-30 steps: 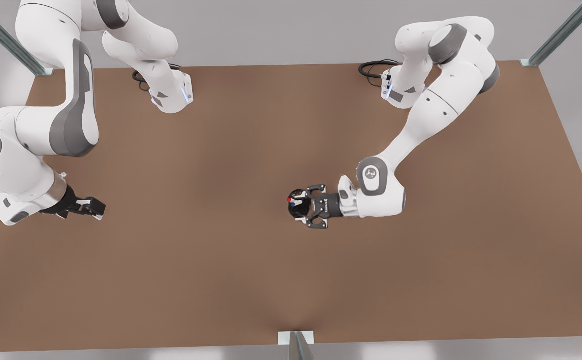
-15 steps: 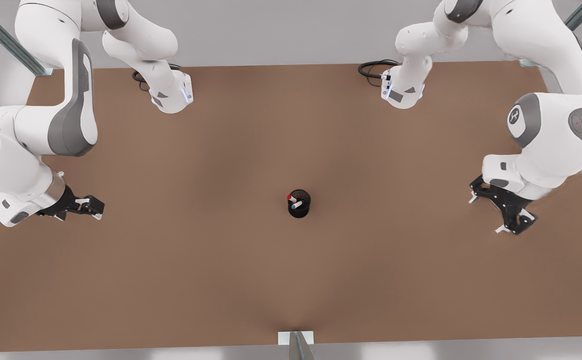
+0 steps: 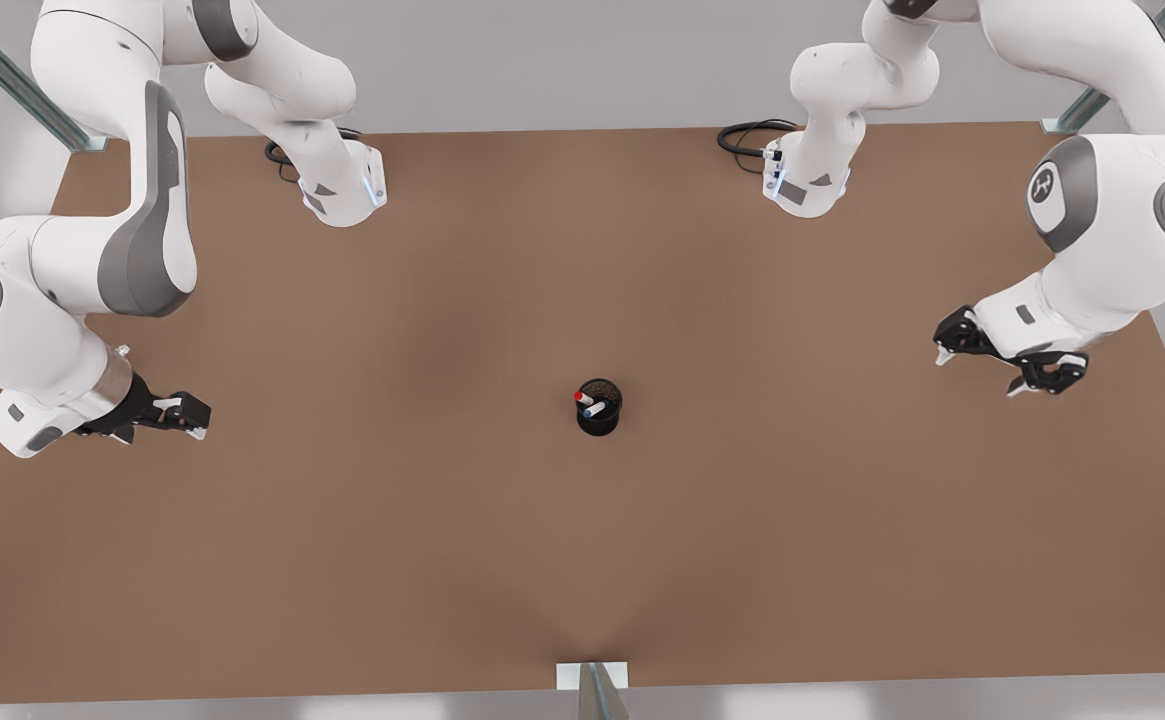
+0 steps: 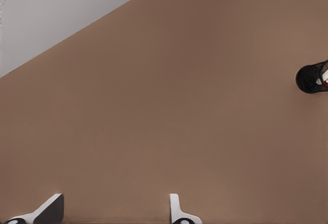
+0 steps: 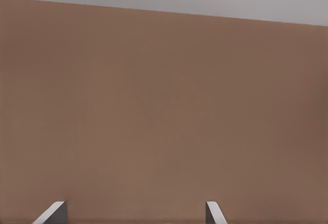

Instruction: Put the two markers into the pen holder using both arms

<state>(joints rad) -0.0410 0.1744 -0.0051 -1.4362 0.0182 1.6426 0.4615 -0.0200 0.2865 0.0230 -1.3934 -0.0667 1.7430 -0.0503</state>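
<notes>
Nearest, pen holder (image 3: 602,428): upright mid-frame, red-capped marker (image 3: 579,397) and blue-capped marker (image 3: 593,410) leaning inside; task likely done.
Left gripper (image 3: 197,418): far right, fingers apart, empty, waiting well clear.
Right gripper (image 3: 977,375): middle left, spread wide, empty, also clear.

Left gripper (image 3: 1010,367): at the front view's right edge — jaws spread, nothing between them, arm folded back and waiting.
Right gripper (image 3: 192,417): at the front view's left edge — jaws also apart and bare, wrist low, pointing inward.
</notes>
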